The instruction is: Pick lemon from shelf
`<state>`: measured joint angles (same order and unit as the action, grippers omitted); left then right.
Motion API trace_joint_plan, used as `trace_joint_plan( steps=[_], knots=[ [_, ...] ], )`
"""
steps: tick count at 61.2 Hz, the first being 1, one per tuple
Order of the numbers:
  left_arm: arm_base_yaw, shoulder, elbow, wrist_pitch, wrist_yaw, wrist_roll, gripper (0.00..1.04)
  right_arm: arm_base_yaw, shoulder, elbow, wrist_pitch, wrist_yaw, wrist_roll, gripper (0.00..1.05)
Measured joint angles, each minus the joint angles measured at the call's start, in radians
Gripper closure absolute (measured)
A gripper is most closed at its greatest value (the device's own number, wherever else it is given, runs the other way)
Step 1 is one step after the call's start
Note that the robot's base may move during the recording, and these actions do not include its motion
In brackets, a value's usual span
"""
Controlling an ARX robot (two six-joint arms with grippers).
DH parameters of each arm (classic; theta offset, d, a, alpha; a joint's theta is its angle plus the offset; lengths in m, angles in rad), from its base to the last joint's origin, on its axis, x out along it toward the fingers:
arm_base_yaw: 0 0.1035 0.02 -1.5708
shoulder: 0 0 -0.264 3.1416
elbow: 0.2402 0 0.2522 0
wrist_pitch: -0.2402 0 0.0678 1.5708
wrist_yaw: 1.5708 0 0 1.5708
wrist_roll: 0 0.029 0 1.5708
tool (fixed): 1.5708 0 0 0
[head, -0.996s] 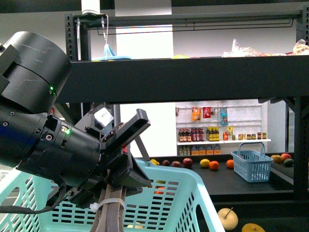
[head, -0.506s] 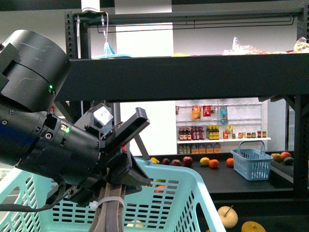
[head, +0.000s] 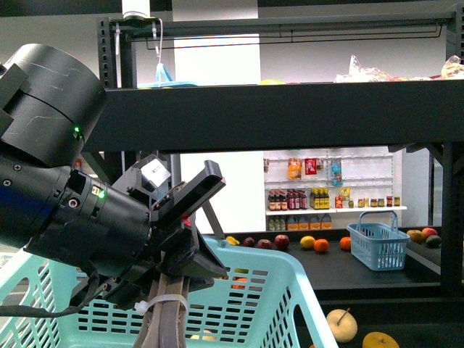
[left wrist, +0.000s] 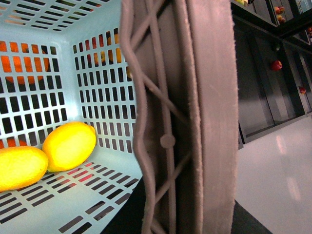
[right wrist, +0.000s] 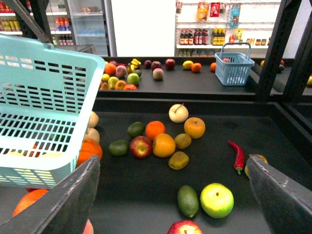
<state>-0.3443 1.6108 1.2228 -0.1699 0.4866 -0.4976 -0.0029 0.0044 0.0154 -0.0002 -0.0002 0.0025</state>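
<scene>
The right gripper (right wrist: pixel 174 168) hangs released and empty over the dark deck of the shelf (right wrist: pixel 141 187); its two fingers show at the lower left and lower right corners of the right wrist view, set wide apart. Between them lies a scatter of fruit: a red apple (right wrist: pixel 141 146), oranges, a green lime-like fruit (right wrist: pixel 187 200) and a red chilli (right wrist: pixel 237 156).

The best candidate for the lemon (right wrist: pixel 257 159) is a yellow shape at the right edge of the scatter, just beside the chilli and partly hidden behind the right finger (too little of it shows to be sure). Two yellow lemons (left wrist: pixel 69 145) lie touching on the floor of the teal basket (head: pixel 275 290), at the lower left of the left wrist view.

The left gripper (head: pixel 168 319) holds that basket by its handle at the lower left of the front view. It is clenched on the handle, which fills much of its own camera.

To do this step well, the right arm likely needs to shift towards the right of its view until the yellow fruit sits centred between the fingers. It should come down clear of the chilli and close across the fruit's narrow waist, since a rounded, smooth skin may squirt out of an off-centre pinch.
</scene>
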Motion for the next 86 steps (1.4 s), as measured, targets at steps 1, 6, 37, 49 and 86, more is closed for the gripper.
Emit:
trace_joint_plan(
  steps=[1, 6, 37, 49, 86],
  knots=[
    [0.000, 0.000, 0.000, 0.000, 0.000, 0.000, 0.88, 0.000, 0.000, 0.000, 0.000, 0.000, 0.000, 0.10],
    [0.000, 0.000, 0.000, 0.000, 0.000, 0.000, 0.88, 0.000, 0.000, 0.000, 0.000, 0.000, 0.000, 0.07],
    [0.164, 0.000, -0.003, 0.268, -0.231, -0.325, 0.88, 0.000, 0.000, 0.000, 0.000, 0.000, 0.000, 0.07],
    [0.432, 0.013, 0.097, 0.271, -0.404, -0.562, 0.89, 0.000, 0.000, 0.000, 0.000, 0.000, 0.000, 0.07],
    [0.741, 0.153, 0.196, 0.160, -0.411, -0.820, 0.89, 0.000, 0.000, 0.000, 0.000, 0.000, 0.000, 0.07]
  ],
)
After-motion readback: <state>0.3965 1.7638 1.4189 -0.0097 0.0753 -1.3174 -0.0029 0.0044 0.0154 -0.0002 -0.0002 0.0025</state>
